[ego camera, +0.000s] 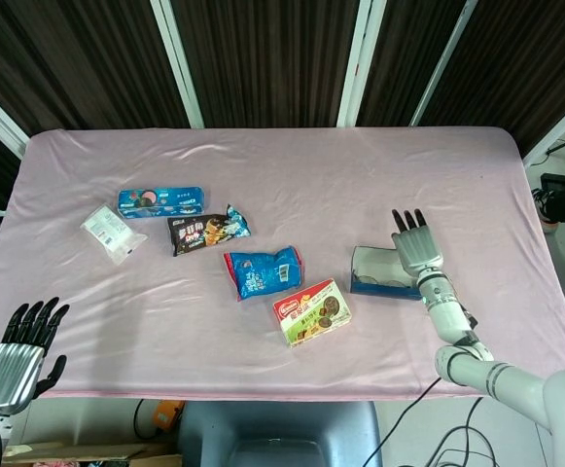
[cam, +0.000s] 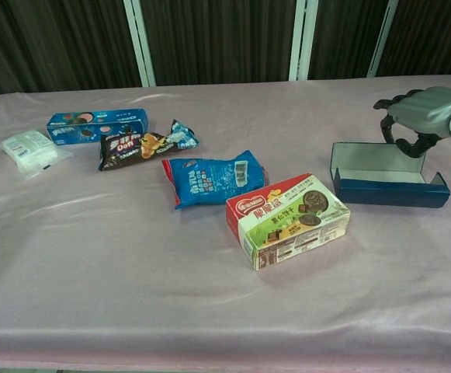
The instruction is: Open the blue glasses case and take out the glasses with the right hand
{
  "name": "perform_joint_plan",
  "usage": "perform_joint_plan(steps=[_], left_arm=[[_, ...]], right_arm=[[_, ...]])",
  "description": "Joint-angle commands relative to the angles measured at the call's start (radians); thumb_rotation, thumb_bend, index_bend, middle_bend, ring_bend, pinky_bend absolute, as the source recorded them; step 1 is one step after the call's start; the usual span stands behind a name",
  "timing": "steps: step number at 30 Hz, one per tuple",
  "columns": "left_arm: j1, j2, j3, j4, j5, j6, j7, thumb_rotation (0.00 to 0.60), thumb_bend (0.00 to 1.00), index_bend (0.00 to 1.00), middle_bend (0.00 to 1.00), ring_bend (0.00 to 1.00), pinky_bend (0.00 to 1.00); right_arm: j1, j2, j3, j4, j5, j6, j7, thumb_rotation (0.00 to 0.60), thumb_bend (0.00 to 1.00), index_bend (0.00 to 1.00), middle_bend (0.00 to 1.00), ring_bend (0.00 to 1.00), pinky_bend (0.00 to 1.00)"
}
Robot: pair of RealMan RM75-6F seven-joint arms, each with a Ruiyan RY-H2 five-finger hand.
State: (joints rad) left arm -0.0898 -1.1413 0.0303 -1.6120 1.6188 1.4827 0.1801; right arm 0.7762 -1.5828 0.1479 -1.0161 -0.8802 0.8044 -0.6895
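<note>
The blue glasses case (ego camera: pixel 383 274) lies right of centre with its lid (cam: pixel 374 162) standing upright, the pale lining facing me. In the head view a dark shape shows inside the tray; I cannot tell whether it is the glasses. From the chest view the blue front wall (cam: pixel 388 192) hides the inside. My right hand (ego camera: pixel 415 247) hovers at the lid's right end, its fingers (cam: pixel 397 128) curved loosely over the top edge and gripping nothing. My left hand (ego camera: pixel 21 348) hangs off the table's front left corner, fingers spread and empty.
A red and green chocolate box (ego camera: pixel 311 311) sits just left of the case, with a blue snack bag (ego camera: pixel 263 271) beyond it. A dark snack bag (ego camera: pixel 207 232), a blue cookie box (ego camera: pixel 160 201) and a white packet (ego camera: pixel 110 233) lie at the left on the pink cloth (ego camera: pixel 282 170).
</note>
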Motion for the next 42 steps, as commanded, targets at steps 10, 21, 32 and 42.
perform_joint_plan(steps=[10,21,32,42], left_arm=[[-0.003,-0.002,-0.001,-0.002,-0.003,-0.005,0.005,0.600,0.39,0.00,0.00,0.00,0.00],[0.001,0.002,0.005,-0.003,0.011,0.008,-0.005,0.600,0.39,0.00,0.00,0.00,0.00],[0.007,0.011,0.007,0.000,0.019,0.021,-0.029,0.600,0.39,0.00,0.00,0.00,0.00],[0.007,0.013,0.006,0.002,0.022,0.025,-0.038,0.600,0.39,0.00,0.00,0.00,0.00]], right_arm=[[-0.041,0.098,0.017,-0.145,-0.088,0.087,0.112,0.600,0.45,0.16,0.00,0.00,0.00],[-0.136,0.296,-0.118,-0.499,-0.304,0.105,0.272,0.600,0.45,0.33,0.00,0.00,0.00],[-0.104,0.234,-0.107,-0.453,-0.233,0.037,0.236,0.600,0.44,0.35,0.00,0.00,0.00],[-0.083,0.215,-0.113,-0.491,-0.189,0.019,0.195,0.600,0.45,0.35,0.00,0.00,0.00]])
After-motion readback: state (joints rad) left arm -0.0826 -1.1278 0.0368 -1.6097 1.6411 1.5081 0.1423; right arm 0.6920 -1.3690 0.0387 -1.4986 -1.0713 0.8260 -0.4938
